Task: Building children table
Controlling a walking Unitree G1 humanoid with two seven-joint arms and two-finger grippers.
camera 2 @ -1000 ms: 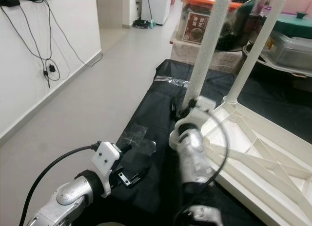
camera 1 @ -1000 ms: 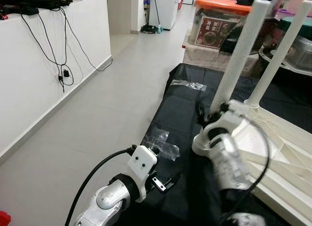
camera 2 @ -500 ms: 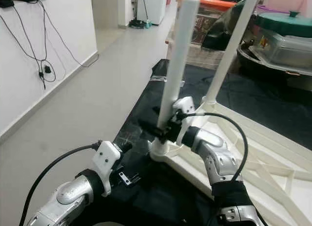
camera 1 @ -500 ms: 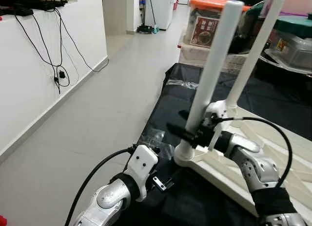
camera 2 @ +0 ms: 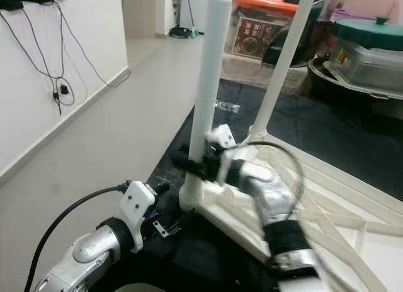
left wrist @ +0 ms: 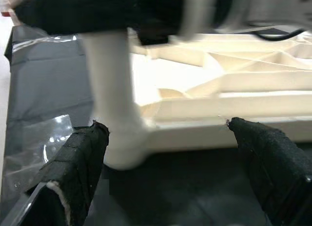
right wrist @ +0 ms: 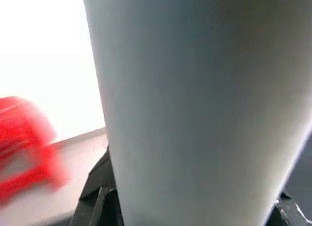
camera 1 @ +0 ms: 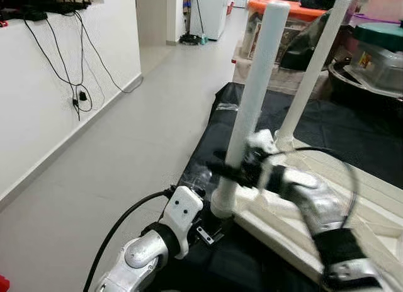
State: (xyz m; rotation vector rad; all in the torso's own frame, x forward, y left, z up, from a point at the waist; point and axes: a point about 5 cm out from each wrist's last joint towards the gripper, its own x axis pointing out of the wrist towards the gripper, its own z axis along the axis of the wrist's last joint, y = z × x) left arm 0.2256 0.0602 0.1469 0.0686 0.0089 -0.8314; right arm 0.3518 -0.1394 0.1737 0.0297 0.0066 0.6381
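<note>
The right pincer (camera 1: 228, 170) was closed around the near table leg (camera 1: 252, 103), standing at the upturned tabletop's (camera 1: 371, 197) corner on the black sheet (camera 1: 252, 116). The left pincer (left wrist: 170, 162) waited open. Turning gently would keep the leg straight.

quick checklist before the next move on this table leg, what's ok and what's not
1. Right gripper closed around the near table leg: ok, its black fingers wrap the lower part of the leg.
2. Near leg standing in its corner socket on the upturned tabletop: upright; fully seated, cannot tell.
3. Second leg upright at the far corner: ok.
4. Left gripper free: ok, open, low beside the tabletop's near corner, holding nothing.
5. Clear tape on the black mat close to the corner: ok, stuck down next to the leg base.
6. Tabletop flat on the mat: cannot tell.
</note>
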